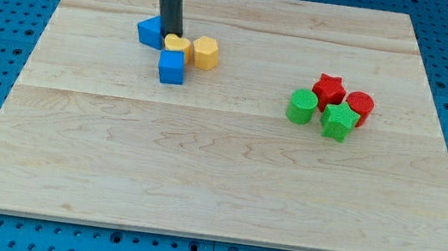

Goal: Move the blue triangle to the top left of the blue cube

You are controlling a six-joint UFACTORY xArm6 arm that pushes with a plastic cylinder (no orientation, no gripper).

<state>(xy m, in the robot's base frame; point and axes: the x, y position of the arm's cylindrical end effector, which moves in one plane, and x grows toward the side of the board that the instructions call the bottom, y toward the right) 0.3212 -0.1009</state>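
Blue triangle: the small blue plastic triangular block [149, 31] lies on the pale wooden table [217, 177] in the upper left part of the view, at the view's upper left of the blue cube.
Blue cube: the blue plastic cube [172, 67] sits just below and to the view's right of the triangle, apart from it by a small gap.
My tip: the lower end of the straight dark rod, my tip [173, 35], rests on the table right against the triangle's right edge, between it and the yellow pieces; whether it actually touches the triangle cannot be told.
Gripper: the arm carries none, only the rod, so nothing is grasped or released.
In the way: a yellow heart-shaped block [177, 46] lies just above the cube, touching or nearly touching its top, directly below my tip; a yellow hexagonal block [206, 53] sits just beside it on the view's right.
Further off: well apart on the view's right is a tight cluster of a red star block [329, 88], a red cylinder [359, 106], a green cylinder [301, 106] and a green star block [339, 121].
Surround: blue perforated panels [2, 36] border the table.
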